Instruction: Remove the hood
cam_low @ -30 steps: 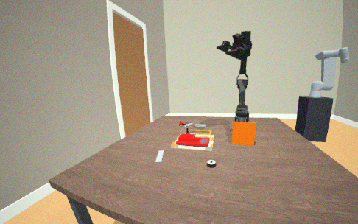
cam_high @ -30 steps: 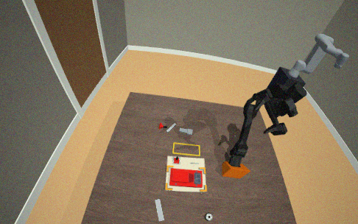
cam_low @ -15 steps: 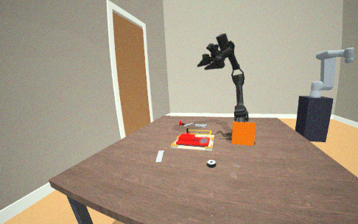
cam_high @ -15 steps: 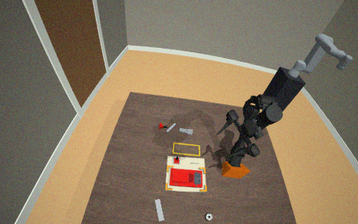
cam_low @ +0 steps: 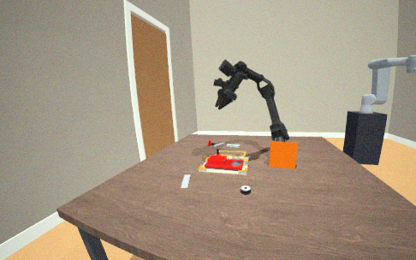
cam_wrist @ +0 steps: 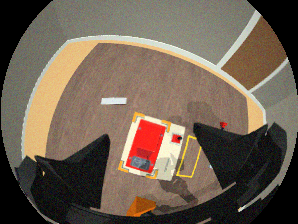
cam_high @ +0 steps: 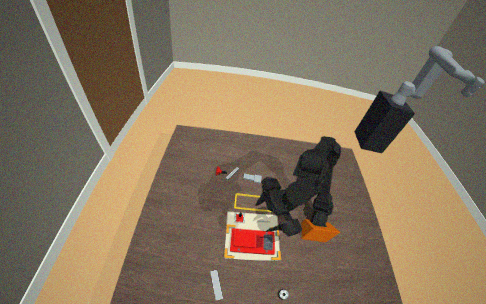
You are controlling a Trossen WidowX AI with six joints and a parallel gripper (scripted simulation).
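The red toy car (cam_high: 247, 240) (cam_low: 221, 162) (cam_wrist: 148, 141) sits on a cream base plate (cam_high: 242, 224) (cam_low: 222, 171) (cam_wrist: 170, 157) with orange corners. It has a dark grey patch (cam_high: 268, 242) (cam_wrist: 140, 161) at one end; I cannot tell the hood apart from the body. The marked area is a yellow outline (cam_high: 247, 194) (cam_low: 234, 150) (cam_wrist: 186, 175) on the table just beyond the plate, and nothing lies in it. My gripper (cam_high: 271, 212) (cam_low: 222, 103) (cam_wrist: 152, 133) is open and empty. It hangs high above the car and the outline, pointing down.
The arm's orange base block (cam_high: 319, 231) (cam_low: 283, 155) stands right of the plate. A small red part (cam_high: 219, 171) (cam_low: 210, 143) and two grey pieces (cam_high: 252, 177) lie beyond the outline. A grey strip (cam_high: 216, 285) (cam_low: 186, 181) and a white wheel (cam_high: 284, 294) (cam_low: 245, 189) lie nearer the front. A black box (cam_high: 384, 128) (cam_low: 364, 137) stands off the table.
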